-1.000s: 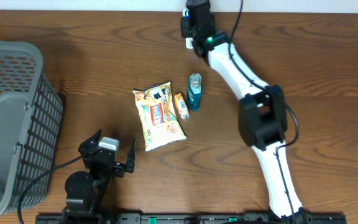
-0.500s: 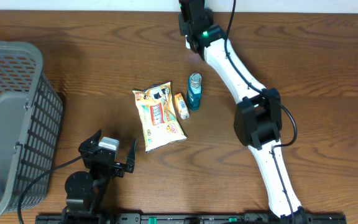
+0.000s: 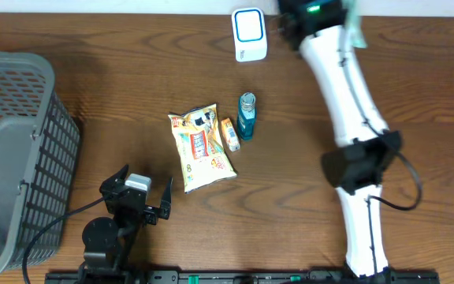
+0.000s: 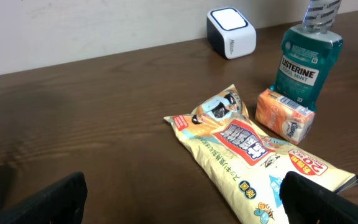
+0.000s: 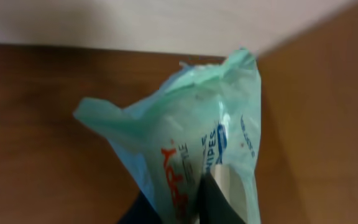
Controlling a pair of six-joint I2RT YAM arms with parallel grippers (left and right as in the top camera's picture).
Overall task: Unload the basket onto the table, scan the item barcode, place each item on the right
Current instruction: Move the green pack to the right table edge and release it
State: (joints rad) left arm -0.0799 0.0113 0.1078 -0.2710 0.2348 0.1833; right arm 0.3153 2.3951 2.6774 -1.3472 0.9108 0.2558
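One pale green plastic wipes packet (image 5: pixel 194 124), gripped in the right end effector (image 5: pixel 205 200), was swung clear of the white box-shaped scanner (image 3: pixel 250 34); scan judged attempted.

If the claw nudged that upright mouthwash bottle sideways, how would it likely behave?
The mouthwash bottle stands upright, tall and slim, so a push high up would probably tip it rather than slide it. It looks filled with teal liquid, so it is likely heavy for its size.
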